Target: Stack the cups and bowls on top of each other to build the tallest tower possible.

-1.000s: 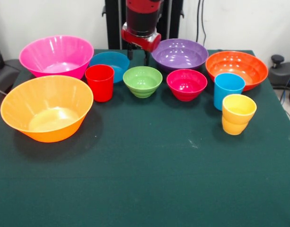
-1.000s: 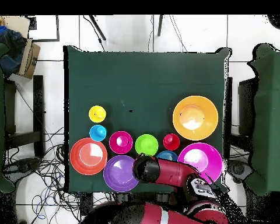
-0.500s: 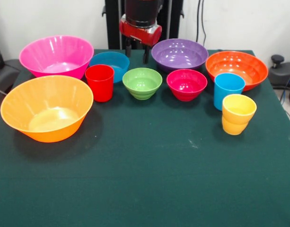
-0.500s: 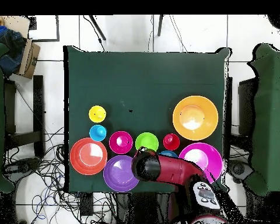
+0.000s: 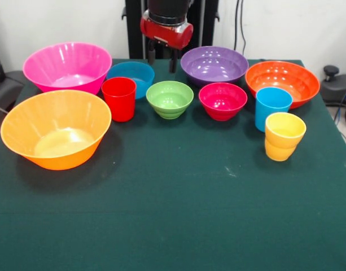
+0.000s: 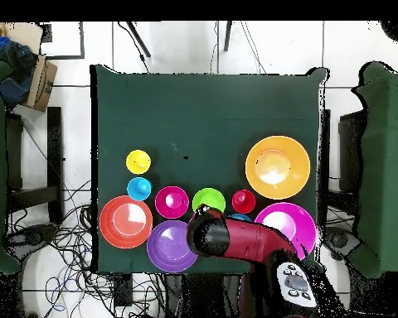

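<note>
While nothing is stacked yet, all the cups and bowls sit apart on the green surface (image 5: 178, 214), open side up. Going left to right in the front view, the big yellow-orange bowl (image 5: 56, 136) sits nearest the camera, and the big pink bowl (image 5: 67, 66) is behind it. Both look empty. Next comes the red cup (image 5: 119, 99), just in front of the small blue bowl (image 5: 131, 77). The green bowl (image 5: 170, 98) is beside the cup, with nothing in it. Above and behind it hang the jaws (image 5: 161, 58), holding nothing; the two dark tips show a gap between them, so they seem to be open, though they are small and dim against the stand. Then comes the crimson-pink bowl (image 5: 222, 100), with the purple bowl (image 5: 214, 64) behind it. Further right is the orange bowl (image 5: 282, 82). The sky-blue cup (image 5: 272, 107) stands just in front of it. The yellow cup (image 5: 284, 136) is just beside the sky-blue one, nearer the camera. All of them are empty.
</note>
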You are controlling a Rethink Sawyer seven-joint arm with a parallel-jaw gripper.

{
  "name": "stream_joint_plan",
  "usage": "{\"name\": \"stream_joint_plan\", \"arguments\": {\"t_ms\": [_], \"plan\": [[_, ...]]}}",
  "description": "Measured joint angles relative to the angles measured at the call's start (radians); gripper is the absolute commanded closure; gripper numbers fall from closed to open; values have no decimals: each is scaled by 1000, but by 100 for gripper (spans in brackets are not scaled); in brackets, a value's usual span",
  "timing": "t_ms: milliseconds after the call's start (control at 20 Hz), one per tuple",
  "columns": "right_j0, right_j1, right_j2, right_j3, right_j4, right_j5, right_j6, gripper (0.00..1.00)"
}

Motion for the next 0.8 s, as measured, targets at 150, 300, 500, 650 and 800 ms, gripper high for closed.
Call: {"name": "stream_joint_plan", "arguments": {"t_ms": [150,300,500,650,800], "plan": [[4,0,0,0,0,0,0,0],[16,1,-1,0,2,0,0,0],[39,8,-5,0,11,0,0,0],[48,9,-5,0,21,0,0,0],[51,9,-8,0,35,0,0,0]]}}
